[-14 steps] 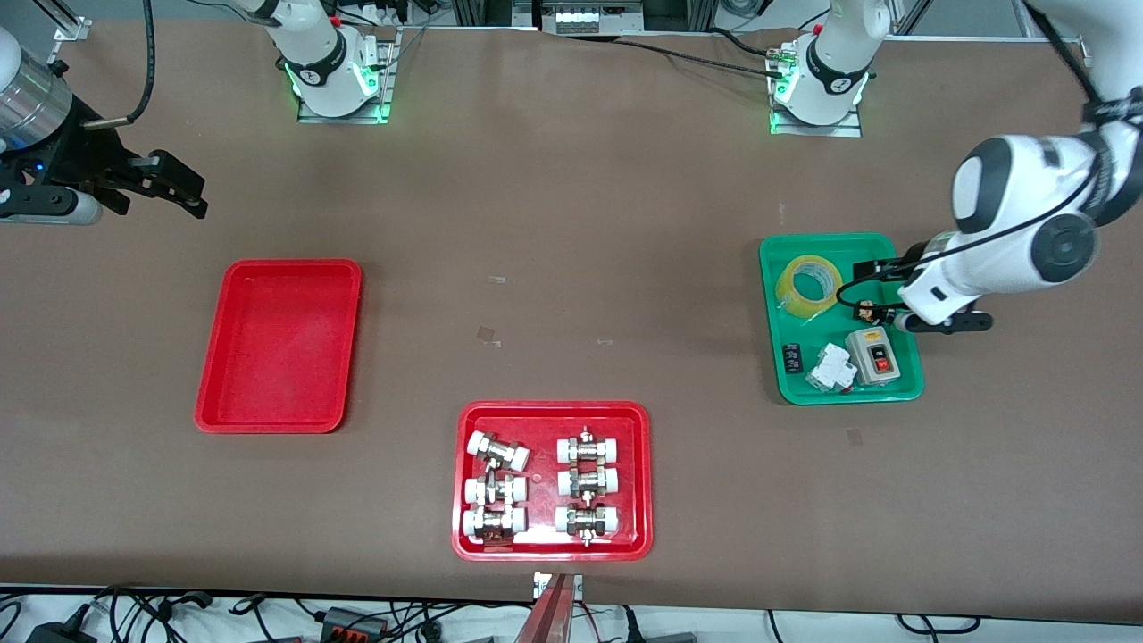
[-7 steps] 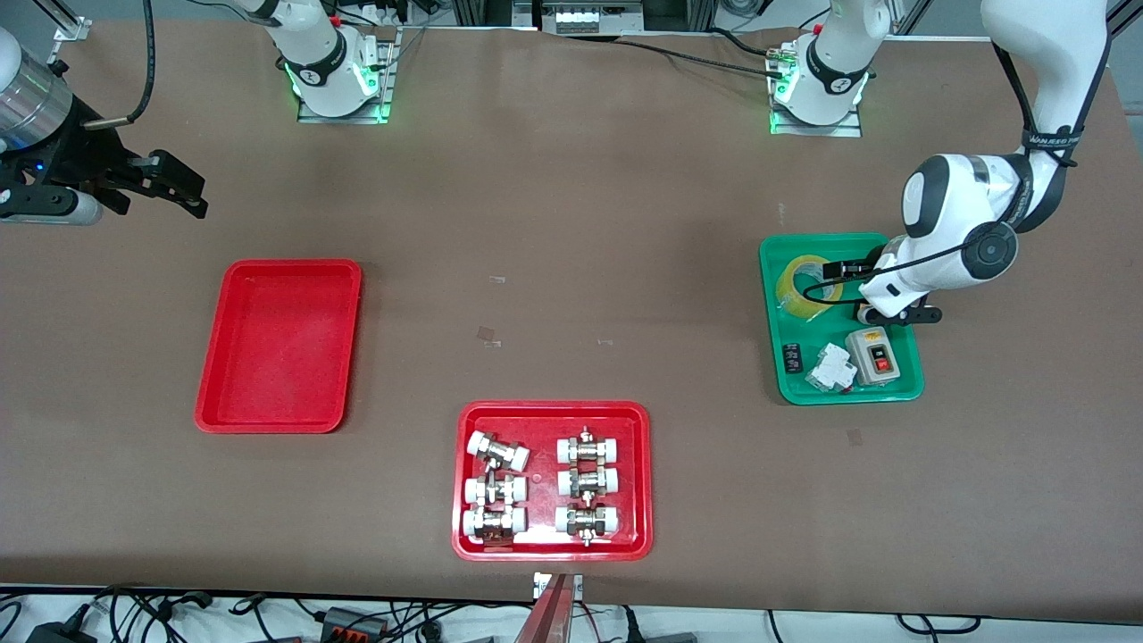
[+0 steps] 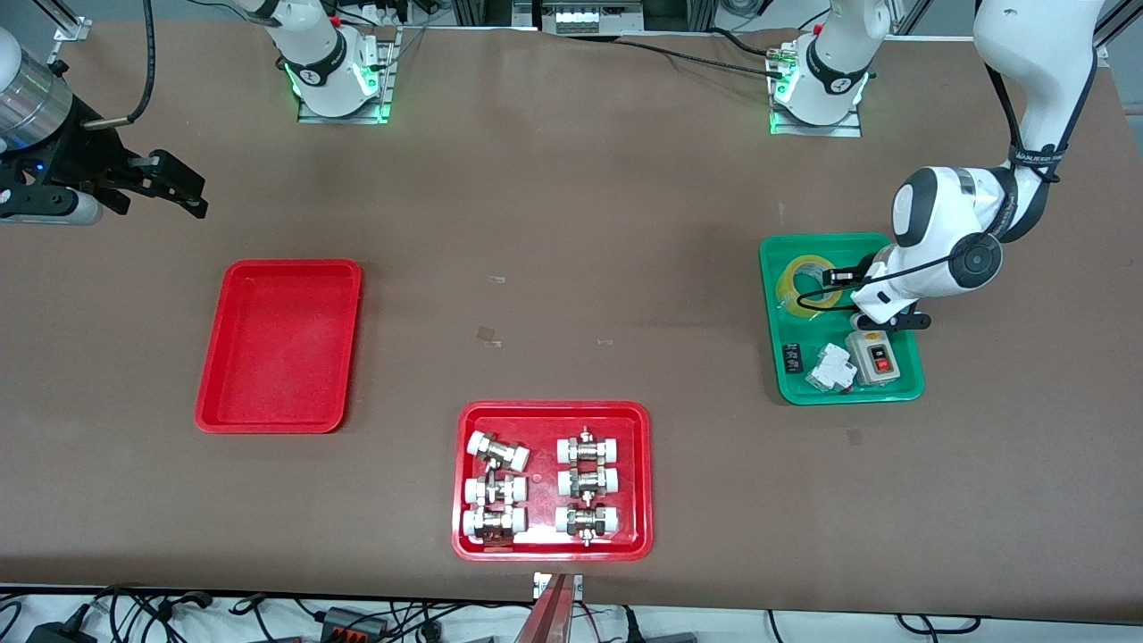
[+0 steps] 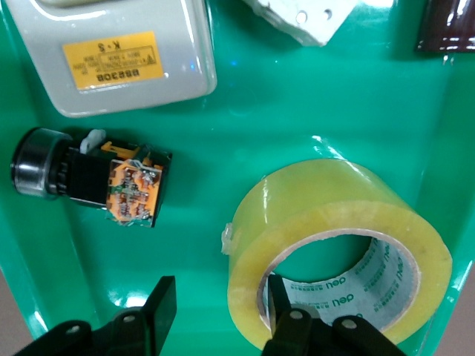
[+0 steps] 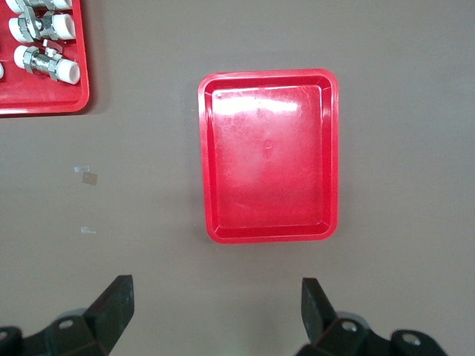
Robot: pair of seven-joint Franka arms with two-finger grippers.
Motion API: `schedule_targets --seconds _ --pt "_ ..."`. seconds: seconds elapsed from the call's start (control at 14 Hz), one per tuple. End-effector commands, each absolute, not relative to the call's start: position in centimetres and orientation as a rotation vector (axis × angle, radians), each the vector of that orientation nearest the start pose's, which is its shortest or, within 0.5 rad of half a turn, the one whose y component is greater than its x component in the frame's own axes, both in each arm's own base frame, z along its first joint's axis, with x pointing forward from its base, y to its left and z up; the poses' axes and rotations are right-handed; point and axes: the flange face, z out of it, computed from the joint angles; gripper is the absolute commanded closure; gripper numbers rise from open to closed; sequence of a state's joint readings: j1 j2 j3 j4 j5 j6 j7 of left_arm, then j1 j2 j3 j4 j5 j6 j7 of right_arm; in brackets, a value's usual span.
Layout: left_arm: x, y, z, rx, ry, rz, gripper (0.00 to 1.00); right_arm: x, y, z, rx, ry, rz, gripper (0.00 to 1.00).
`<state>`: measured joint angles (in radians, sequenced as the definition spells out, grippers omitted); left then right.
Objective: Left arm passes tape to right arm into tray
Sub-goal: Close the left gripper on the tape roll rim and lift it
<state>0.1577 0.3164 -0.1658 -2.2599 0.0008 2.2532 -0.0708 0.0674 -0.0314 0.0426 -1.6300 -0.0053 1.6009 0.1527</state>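
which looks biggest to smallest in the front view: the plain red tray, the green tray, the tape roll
1. plain red tray
2. green tray, only slightly smaller, so a close call
3. tape roll, far the smallest, lying in the green tray

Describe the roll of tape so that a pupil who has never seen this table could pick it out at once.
Find the green tray toward the left arm's end of the table. The tape lies flat in the part of it farthest from the front camera. It is the only translucent yellow ring there; its neighbours are boxy grey, white and black electrical parts.
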Motion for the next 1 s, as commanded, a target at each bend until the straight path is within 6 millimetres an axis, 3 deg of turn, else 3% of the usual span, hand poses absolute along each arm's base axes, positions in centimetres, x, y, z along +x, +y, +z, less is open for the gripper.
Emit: schedule_targets --seconds 0.0,0.07,0.29,0.43,0.57,0.71,0.79,0.93 --pt "50.4 -0.5 20.2 -3.135 -0.081 0.489 0.87 54.5 6.1 62.2 -3.159 0.070 -0.001 0.00" --pt "50.4 -0.5 20.4 -3.135 -0.080 0.489 0.99 54.5 6.1 62.2 -3.159 0.070 -0.001 0.00" --pt "50.5 -0.1 21.8 -3.133 -0.092 0.469 0.99 54.5 6.1 62.2 -3.159 0.070 -0.001 0.00" --pt "50.5 -0.1 24.5 -3.124 -0.084 0.469 0.99 54.5 6.1 62.2 -3.159 0.070 -0.001 0.00" --pt "50.8 0.0 29.6 -3.108 -0.084 0.468 0.99 54.5 6.1 62.3 -3.158 0.065 -0.006 0.00" --pt "53.2 -1.6 35.2 -3.111 -0.039 0.488 0.99 54.6 6.0 62.3 -3.154 0.070 -0.005 0.00" --pt "54.5 -4.3 38.3 -3.115 0.034 0.466 0.99 54.5 6.0 62.4 -3.155 0.072 -0.008 0.00" --pt "56.2 -7.3 43.7 -3.127 0.125 0.411 0.99 54.5 6.2 62.2 -3.157 0.072 -0.004 0.00"
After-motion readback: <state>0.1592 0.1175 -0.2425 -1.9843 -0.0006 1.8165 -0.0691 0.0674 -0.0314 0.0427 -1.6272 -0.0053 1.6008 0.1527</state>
